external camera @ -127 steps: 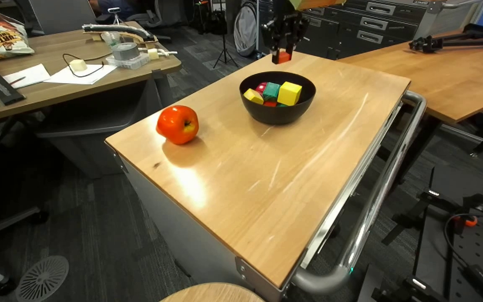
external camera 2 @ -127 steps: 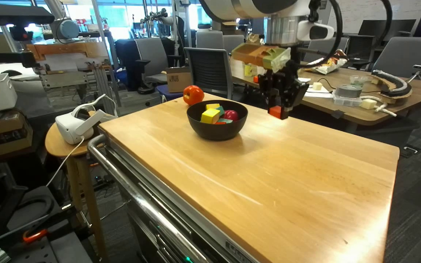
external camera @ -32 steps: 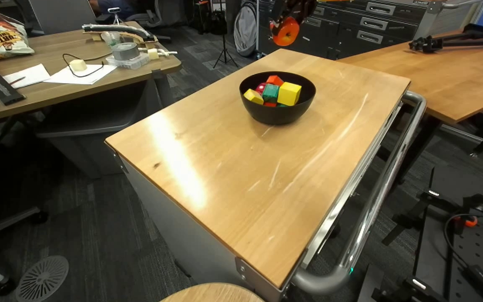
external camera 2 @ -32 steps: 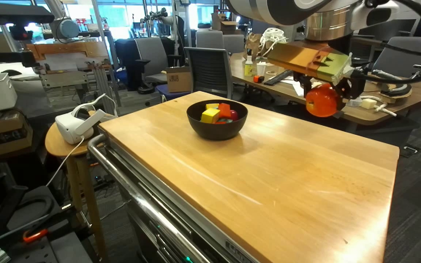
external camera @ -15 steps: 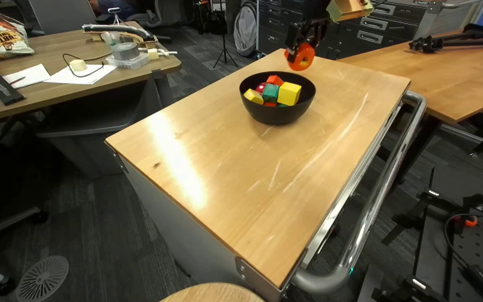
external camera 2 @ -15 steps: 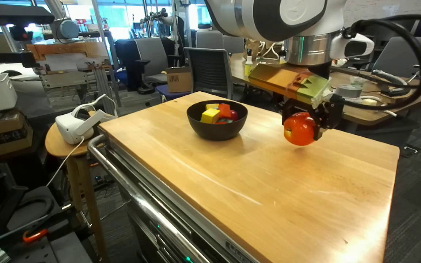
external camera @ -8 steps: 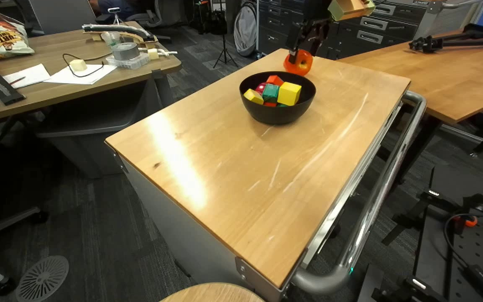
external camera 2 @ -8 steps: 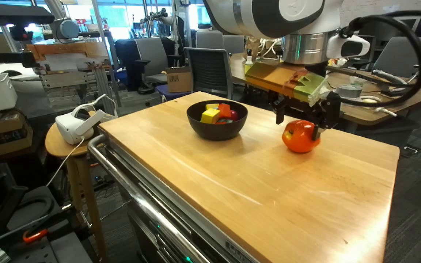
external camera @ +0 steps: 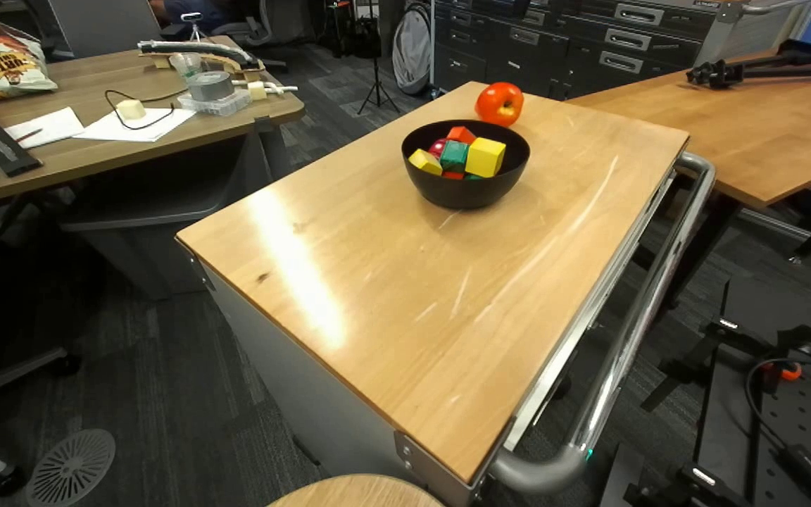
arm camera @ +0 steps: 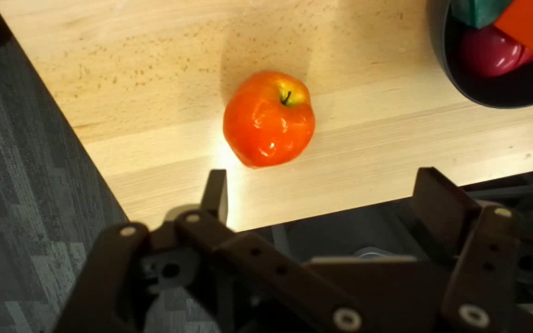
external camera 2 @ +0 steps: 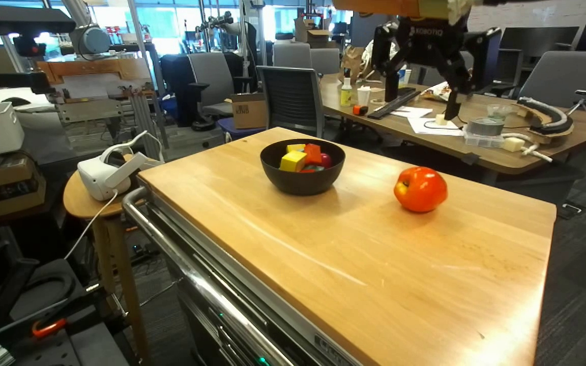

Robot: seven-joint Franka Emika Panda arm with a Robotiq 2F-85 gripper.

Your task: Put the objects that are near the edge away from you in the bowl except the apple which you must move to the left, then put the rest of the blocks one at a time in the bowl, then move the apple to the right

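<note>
The red-orange apple (external camera: pixel 499 104) (external camera 2: pixel 420 189) rests on the wooden table top, apart from the dark bowl (external camera: pixel 465 196) (external camera 2: pixel 300 184). Inside the bowl are several blocks, among them a yellow block (external camera: pixel 486 157), a green block (external camera: pixel 455 156) and an orange-red block (external camera 2: pixel 312 153), plus a dark red round object (arm camera: pixel 491 52). My gripper (external camera 2: pixel 421 104) hangs well above the apple, its fingers spread wide with nothing between them. In the wrist view the apple (arm camera: pixel 269 121) lies beyond the open gripper (arm camera: pixel 322 170). In an exterior view with the apple behind the bowl, the gripper is out of frame.
A metal handle bar (external camera: pixel 631 338) runs along one side of the table (external camera: pixel 405 282). A cluttered desk (external camera 2: pixel 400 119) stands beyond another edge. A white headset (external camera 2: pixel 105 175) sits on a small stool by a corner.
The gripper first let an orange-red block go into the bowl. It then carried the apple to another part of the table, set it down, opened and rose away.
</note>
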